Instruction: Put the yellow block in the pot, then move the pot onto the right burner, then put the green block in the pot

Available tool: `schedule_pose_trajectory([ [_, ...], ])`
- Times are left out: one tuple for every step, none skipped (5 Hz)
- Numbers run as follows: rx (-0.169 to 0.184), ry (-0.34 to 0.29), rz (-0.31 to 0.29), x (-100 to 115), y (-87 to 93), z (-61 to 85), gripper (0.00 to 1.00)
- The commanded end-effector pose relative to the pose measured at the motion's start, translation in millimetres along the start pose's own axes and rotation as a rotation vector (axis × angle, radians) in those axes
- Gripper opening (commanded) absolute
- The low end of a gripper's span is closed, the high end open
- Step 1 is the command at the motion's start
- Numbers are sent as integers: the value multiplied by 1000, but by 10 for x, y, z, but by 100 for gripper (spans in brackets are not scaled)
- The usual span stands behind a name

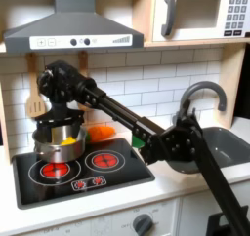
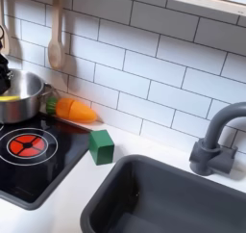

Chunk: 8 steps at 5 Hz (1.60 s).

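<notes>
In the first exterior view the pot [image 1: 59, 140] stands over the burner on the first exterior view's left, at the back corner of the black stovetop [image 1: 127, 177]; something yellow shows inside it, which I take to be the yellow block [image 1: 66, 139], so the first step looks done. The hand [image 1: 57, 116] hangs right over the pot's rim, with the arm reaching across from the first exterior view's right; whether its jaws are spread or closed on the rim I cannot tell, since the dark parts run together. The other burner [image 1: 104, 161] beside the pot is bare, so the move of the pot seems not yet made.

In the second exterior view the pot [image 2: 21, 94] sits at the second exterior view's left edge, with a strip of yellow [image 2: 8, 98] low inside it; an orange toy [image 2: 75, 110] lies just beside it against the tiled wall. The green block [image 2: 101, 145] stands upright on the white bench [image 2: 67, 210], at the stovetop's back right corner and just short of the sink [image 2: 163, 198], well apart from the pot. Judged so, one step of three is done; shifting the pot and dropping in the green block remain.
</notes>
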<state>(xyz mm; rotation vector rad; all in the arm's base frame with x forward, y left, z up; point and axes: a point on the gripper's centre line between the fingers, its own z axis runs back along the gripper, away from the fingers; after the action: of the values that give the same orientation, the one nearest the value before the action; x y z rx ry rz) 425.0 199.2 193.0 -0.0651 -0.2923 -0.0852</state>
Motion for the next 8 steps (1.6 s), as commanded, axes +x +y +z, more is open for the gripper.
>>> schedule_pose_trajectory([
  [5, -6, -30, 56, -60, 81, 100],
  [-10, 2, -91, 121, -147, 166, 100],
  [-56, 42, -185, 90, -250, 100, 100],
  [-120, 86, -251, -24, -306, 36, 100],
  [-152, 112, -247, -95, -327, -117, 100],
  [-168, 131, -268, -93, -420, -193, 100],
  [-160, 128, -269, -106, -415, -185, 49],
  [-154, 125, -265, -103, -417, -195, 0],
])
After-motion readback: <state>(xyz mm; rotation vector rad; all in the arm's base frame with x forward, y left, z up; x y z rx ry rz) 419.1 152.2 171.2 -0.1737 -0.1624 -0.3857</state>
